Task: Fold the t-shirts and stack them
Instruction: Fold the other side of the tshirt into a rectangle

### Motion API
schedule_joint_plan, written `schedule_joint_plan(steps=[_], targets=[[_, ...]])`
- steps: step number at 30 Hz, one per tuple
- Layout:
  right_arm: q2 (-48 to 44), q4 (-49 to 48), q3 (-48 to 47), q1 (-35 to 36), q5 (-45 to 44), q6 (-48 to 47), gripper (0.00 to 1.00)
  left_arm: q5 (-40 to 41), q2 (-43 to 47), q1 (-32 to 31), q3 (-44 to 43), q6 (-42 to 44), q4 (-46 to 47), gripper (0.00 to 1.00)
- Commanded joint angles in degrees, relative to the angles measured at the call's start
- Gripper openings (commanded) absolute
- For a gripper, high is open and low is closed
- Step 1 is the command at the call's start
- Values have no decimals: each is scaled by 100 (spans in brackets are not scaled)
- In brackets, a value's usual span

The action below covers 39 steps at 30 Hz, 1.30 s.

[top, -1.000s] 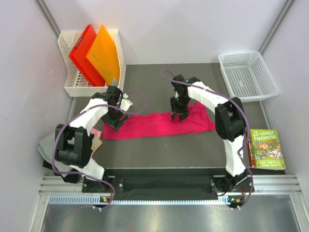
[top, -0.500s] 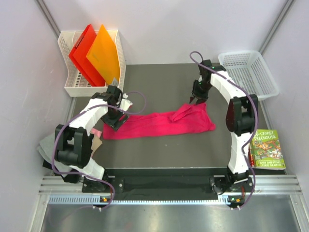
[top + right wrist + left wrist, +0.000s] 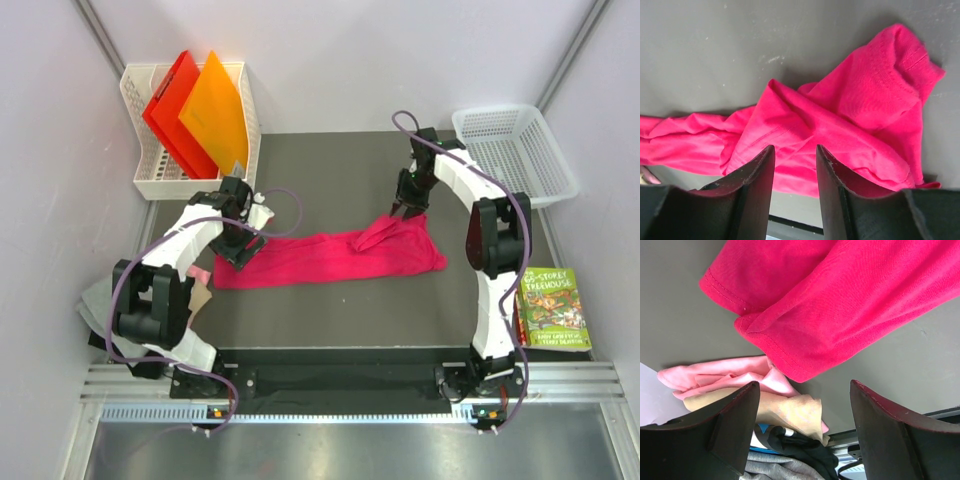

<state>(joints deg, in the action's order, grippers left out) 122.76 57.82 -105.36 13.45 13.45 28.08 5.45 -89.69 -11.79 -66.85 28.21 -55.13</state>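
Observation:
The magenta-pink t-shirt (image 3: 335, 256) lies in a long folded band across the middle of the dark table, with a bunched fold at its right part (image 3: 850, 115). My left gripper (image 3: 238, 250) is open over the shirt's left end (image 3: 840, 305), holding nothing. My right gripper (image 3: 404, 210) is open just above the shirt's upper right edge, holding nothing. A pale pink shirt (image 3: 720, 377), a tan one (image 3: 790, 412), a blue one (image 3: 762, 447) and a grey one (image 3: 775, 467) lie piled at the table's left edge; the grey one also shows in the top view (image 3: 100, 300).
A white rack (image 3: 160, 180) with red and orange folders stands at the back left. A white basket (image 3: 512, 155) sits at the back right. A green-covered book (image 3: 553, 308) lies at the right edge. A black item (image 3: 800, 450) lies in the pile.
My right gripper moved from the middle of the shirt right and back to its upper right edge, leaving a raised fold there. The left arm stayed put.

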Motion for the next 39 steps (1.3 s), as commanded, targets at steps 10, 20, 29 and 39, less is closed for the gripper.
schedule_joint_plan(steps=[10, 20, 29, 39], targets=[[248, -447, 349, -132, 360, 49, 36, 44, 171, 19, -65, 36, 47, 78], [169, -544, 420, -106, 518, 84, 27, 17, 127, 19, 40, -17, 126, 78], [196, -553, 253, -80, 580, 75, 13, 0, 171, 19, 76, -17, 117, 78], [11, -289, -63, -80, 580, -4, 1, -53, 145, 19, 137, -61, 161, 78]])
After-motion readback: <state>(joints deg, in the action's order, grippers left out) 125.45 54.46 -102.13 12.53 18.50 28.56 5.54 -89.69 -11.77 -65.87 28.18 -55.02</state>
